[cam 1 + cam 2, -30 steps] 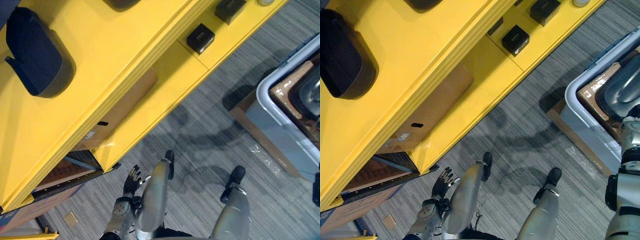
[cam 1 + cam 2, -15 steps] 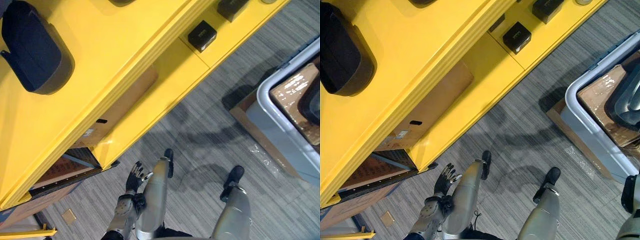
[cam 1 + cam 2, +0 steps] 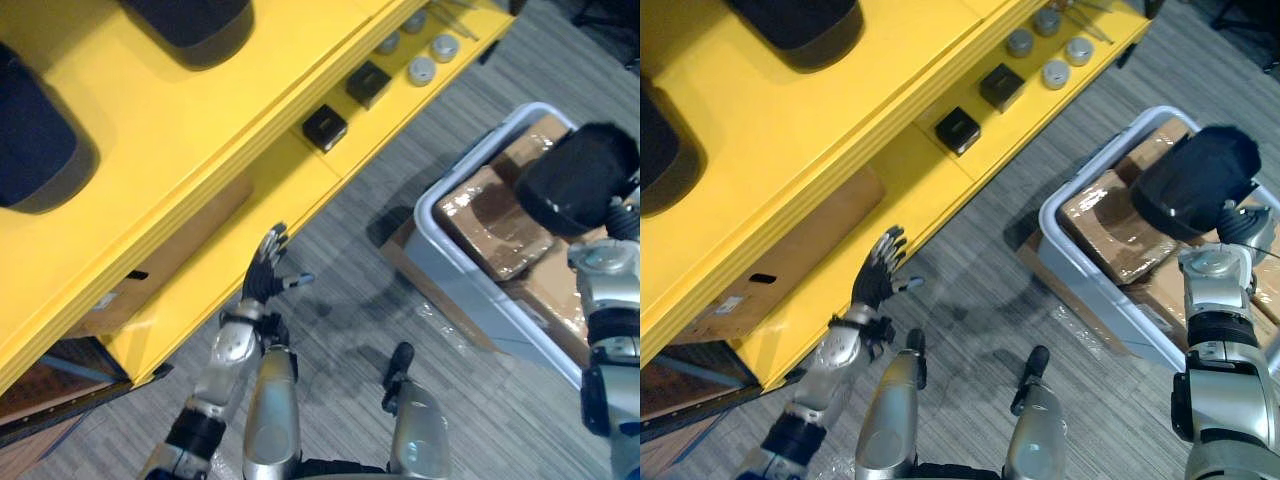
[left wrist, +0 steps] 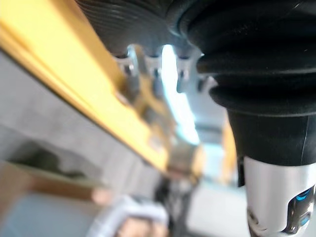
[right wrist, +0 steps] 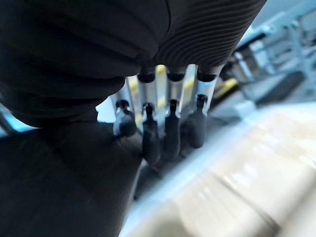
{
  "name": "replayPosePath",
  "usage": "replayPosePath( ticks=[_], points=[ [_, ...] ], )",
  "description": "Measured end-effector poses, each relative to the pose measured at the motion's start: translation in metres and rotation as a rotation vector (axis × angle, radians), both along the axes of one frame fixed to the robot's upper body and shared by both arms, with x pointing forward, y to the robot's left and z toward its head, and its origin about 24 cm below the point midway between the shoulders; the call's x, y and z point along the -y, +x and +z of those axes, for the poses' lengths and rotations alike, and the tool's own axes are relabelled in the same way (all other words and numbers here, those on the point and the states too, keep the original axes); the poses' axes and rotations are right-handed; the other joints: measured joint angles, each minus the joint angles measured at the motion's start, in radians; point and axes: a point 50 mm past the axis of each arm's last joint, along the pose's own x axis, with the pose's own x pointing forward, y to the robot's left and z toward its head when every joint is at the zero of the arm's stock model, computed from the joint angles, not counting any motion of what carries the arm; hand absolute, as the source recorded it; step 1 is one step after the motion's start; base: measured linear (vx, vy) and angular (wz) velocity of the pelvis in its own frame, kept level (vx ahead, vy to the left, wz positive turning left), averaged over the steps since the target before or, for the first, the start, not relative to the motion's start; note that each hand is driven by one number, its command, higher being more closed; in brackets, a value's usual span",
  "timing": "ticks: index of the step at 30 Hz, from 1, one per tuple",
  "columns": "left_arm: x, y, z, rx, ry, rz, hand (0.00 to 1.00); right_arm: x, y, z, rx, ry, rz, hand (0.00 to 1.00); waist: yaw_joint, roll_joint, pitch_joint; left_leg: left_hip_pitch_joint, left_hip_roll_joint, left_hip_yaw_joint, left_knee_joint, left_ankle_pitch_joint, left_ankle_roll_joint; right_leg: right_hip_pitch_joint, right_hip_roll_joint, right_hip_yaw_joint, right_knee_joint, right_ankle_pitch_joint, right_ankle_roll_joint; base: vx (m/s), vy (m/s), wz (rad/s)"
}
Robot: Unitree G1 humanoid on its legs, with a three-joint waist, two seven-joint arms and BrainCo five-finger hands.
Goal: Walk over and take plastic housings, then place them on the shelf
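Left eye view had your robot's left hand (image 3: 264,275) nearest, raised over the grey carpet (image 3: 340,240) just off the front edge of the yellow shelf (image 3: 180,130). Its fingers were straight and spread, the thumb out to the side, and there was nothing in it. On the other side you had the right hand (image 5: 170,126) up at a plastic housing (image 3: 578,178). From the head, the dark rounded shell was beyond the hand and left the back of the hand and the wrist in plain view. The right wrist view showed the fingers bent down with their dark tips against the housing's dark surface, so the hand had hold of it. You held that housing above a grey bin (image 3: 445,262) that stood on the carpet, apart from the shelf. The bin held brown boxes wrapped in clear film (image 3: 490,215). Farther out you could see a cardboard box (image 3: 170,260) tucked under the shelf's upper tier. On the lower tier stood two small black boxes (image 3: 324,127), one past the other, and beyond them several round grey discs (image 3: 421,70). On the upper tier, farthest from the robot, two more dark housings (image 3: 190,25) lay apart from each other, each cut off at the edge of the view
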Motion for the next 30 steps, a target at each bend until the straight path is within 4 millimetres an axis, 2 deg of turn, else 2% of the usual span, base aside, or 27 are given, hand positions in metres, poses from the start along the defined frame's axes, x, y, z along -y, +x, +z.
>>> replayPosePath(
  ticks=[1, 4, 8, 10, 12, 14, 18, 21, 25, 30],
  points=[
    [0.002, 0.007, 0.011, 0.018, 0.022, -0.021, 0.00, -0.005, 0.002, 0.010, 0.029, -0.036, 0.022, 1.00, -0.017, -0.008, 0.000, 0.025, 0.008, 0.008, -0.017, 0.005, -0.004, 0.019, 0.009, 0.007, -0.016, 0.006, -0.004, 0.02, -0.049, -0.35],
    [0.017, 0.028, 0.030, 0.005, 0.064, -0.102, 0.00, -0.016, 0.005, 0.022, 0.024, -0.122, 0.070, 1.00, -0.049, -0.035, -0.019, 0.075, 0.027, 0.051, -0.060, 0.019, -0.013, 0.033, 0.028, 0.039, -0.051, 0.024, -0.015, 0.00, -0.041, -0.37],
    [0.026, 0.056, 0.035, -0.118, 0.126, -0.142, 0.00, -0.023, 0.011, 0.025, -0.015, -0.163, 0.125, 1.00, -0.087, -0.047, -0.025, 0.074, 0.045, 0.076, -0.068, 0.023, -0.019, 0.022, 0.048, 0.061, -0.081, 0.048, -0.024, -0.04, -0.015, -0.25],
    [0.028, 0.066, 0.033, -0.199, 0.121, -0.145, 0.00, -0.030, 0.017, 0.032, -0.031, -0.201, 0.159, 1.00, -0.108, -0.047, -0.025, 0.073, 0.047, 0.091, -0.069, 0.023, -0.019, 0.013, 0.051, 0.075, -0.091, 0.056, -0.025, -0.02, 0.010, -0.26],
    [0.028, 0.075, 0.035, -0.266, 0.103, -0.158, 0.00, -0.042, 0.025, 0.046, -0.012, -0.242, 0.204, 1.00, -0.127, -0.047, -0.025, 0.068, 0.048, 0.118, -0.071, 0.023, -0.019, -0.017, 0.051, 0.105, -0.091, 0.066, -0.024, -0.02, 0.017, -0.31],
    [0.035, 0.080, 0.039, -0.307, 0.105, -0.182, 0.00, -0.047, 0.027, 0.056, 0.006, -0.291, 0.218, 1.00, -0.137, -0.047, -0.025, 0.059, 0.049, 0.127, -0.072, 0.024, -0.019, -0.033, 0.052, 0.116, -0.091, 0.070, -0.023, -0.01, 0.012, -0.16],
    [0.044, 0.087, 0.047, -0.416, 0.067, -0.225, 0.00, -0.070, 0.035, 0.097, 0.112, -0.452, 0.302, 1.00, -0.167, -0.047, -0.025, 0.038, 0.047, 0.142, -0.073, 0.024, -0.018, -0.064, 0.051, 0.137, -0.097, 0.081, -0.021, 0.02, 0.012, -0.09],
    [0.046, 0.088, 0.045, -0.502, -0.026, -0.246, 0.00, -0.084, 0.035, 0.117, 0.174, -0.573, 0.356, 1.00, -0.171, -0.047, -0.025, 0.047, 0.044, 0.155, -0.085, 0.024, -0.018, -0.066, 0.050, 0.148, -0.103, 0.084, -0.020, 0.03, 0.011, -0.08],
    [0.051, 0.088, 0.041, -0.606, -0.103, -0.257, 0.00, -0.106, 0.036, 0.119, 0.188, -0.721, 0.446, 1.00, -0.175, -0.046, -0.025, 0.051, 0.043, 0.161, -0.091, 0.024, -0.018, -0.066, 0.050, 0.154, -0.110, 0.085, -0.020, 0.01, 0.004, -0.03],
    [0.061, 0.083, 0.032, -0.726, -0.214, -0.311, 0.00, -0.118, 0.035, 0.120, 0.212, -0.811, 0.509, 1.00, -0.178, -0.045, -0.026, 0.034, 0.042, 0.168, -0.090, 0.024, -0.018, -0.083, 0.051, 0.165, -0.123, 0.096, -0.021, 0.00, 0.005, -0.02]
  ],
)
